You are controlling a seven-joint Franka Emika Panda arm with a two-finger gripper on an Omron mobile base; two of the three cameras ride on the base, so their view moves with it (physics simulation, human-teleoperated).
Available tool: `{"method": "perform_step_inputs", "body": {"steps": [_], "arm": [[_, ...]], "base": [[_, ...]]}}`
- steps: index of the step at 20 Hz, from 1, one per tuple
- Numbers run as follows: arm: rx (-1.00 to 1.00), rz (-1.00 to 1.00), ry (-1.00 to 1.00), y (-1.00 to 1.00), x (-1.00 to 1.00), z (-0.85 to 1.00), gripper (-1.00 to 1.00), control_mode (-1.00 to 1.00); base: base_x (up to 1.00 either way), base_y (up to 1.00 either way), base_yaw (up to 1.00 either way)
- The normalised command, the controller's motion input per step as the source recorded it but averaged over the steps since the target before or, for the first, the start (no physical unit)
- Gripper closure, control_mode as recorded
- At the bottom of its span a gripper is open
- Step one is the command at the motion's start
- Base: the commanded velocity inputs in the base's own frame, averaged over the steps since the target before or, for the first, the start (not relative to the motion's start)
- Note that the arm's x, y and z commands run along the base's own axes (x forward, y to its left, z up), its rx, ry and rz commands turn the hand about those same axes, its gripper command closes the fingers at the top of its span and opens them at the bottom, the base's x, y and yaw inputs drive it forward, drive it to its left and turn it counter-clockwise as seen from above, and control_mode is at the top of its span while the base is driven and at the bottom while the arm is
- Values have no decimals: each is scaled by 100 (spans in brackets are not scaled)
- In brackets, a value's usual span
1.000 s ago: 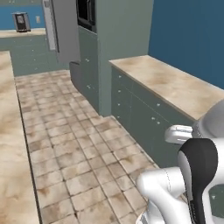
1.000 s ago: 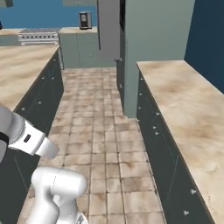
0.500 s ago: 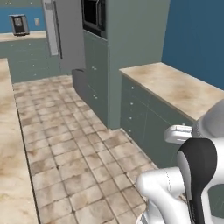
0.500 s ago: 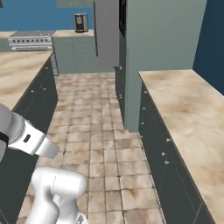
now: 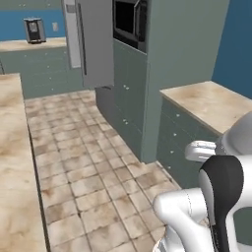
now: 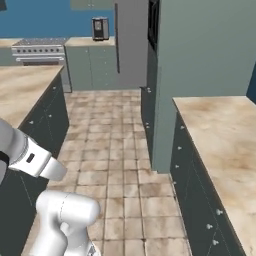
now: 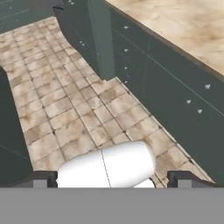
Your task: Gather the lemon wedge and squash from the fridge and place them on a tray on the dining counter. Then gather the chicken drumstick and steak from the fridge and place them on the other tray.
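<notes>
While the gripper (image 7: 111, 179) hangs low over the tiled floor (image 7: 65, 109) with its jaws spread wide and nothing between them, the fridge (image 5: 93, 42) stands far ahead of it, doors open; a beige counter (image 7: 183, 26) runs along its right.

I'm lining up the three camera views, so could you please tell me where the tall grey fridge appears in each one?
Left base view: the fridge stands top centre, beside the built-in oven.
Right base view: it stands top centre, right of the coffee machine.
Hand view: I cannot make it out.
Shared landmark: the tiled floor running along the aisle.
</notes>
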Motion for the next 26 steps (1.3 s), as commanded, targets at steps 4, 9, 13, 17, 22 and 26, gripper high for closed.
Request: {"method": "perform_step_inputs", "body": {"steps": [4,9,13,17,22,26], "arm": [[0,0,0,0,0,0,-100,100],[0,0,0,0,0,0,-100,100],[0,0,0,0,0,0,-100,100],[0,0,0,0,0,0,-100,100],[0,0,0,0,0,0,-100,100],[0,0,0,0,0,0,-100,100]], "base": [[100,3,15],[100,2,15],[100,4,15],[100,8,14],[100,13,12],[100,20,9]]}}
